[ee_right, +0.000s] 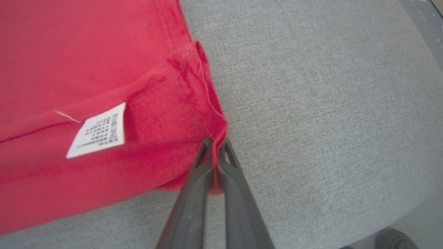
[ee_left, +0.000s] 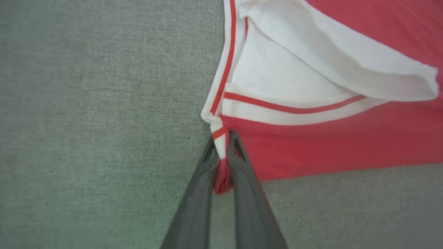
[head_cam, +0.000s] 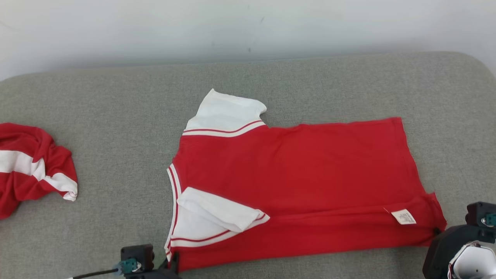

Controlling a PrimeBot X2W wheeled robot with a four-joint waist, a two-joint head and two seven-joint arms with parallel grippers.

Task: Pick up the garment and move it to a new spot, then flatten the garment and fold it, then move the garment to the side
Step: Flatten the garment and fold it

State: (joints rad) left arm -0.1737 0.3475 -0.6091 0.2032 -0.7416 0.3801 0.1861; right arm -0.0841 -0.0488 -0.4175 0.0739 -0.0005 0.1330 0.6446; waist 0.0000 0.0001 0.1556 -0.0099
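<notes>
The red shirt (head_cam: 302,174) lay spread flat across the middle of the grey padded bench (head_cam: 116,100) in the head view, with its neck end toward the left of the frame and its hem toward the right. One white sleeve (head_cam: 226,112) stuck out at the shirt's upper left. The other sleeve (head_cam: 217,211) lay doubled over on itself at the lower left, resting on the red body. A long crease ran along the shirt just above its lower edge, and a white label (head_cam: 403,216) lay face up near the lower right corner.

In the left wrist view, the left fingers (ee_left: 197,207) were pinched together on the shirt's lower left corner. A bunched bit of white, red-striped trim and red cloth was squeezed between them.

In the right wrist view, the right fingers (ee_right: 190,207) were likewise closed, nipping the red hem corner just right of the label, with a thin fold of cloth caught between the tips.

A second red and white garment (head_cam: 31,166) sat crumpled at the left edge of the head view, well apart from the shirt. A pale wall (head_cam: 248,27) ran along the top of the frame behind the bench.
</notes>
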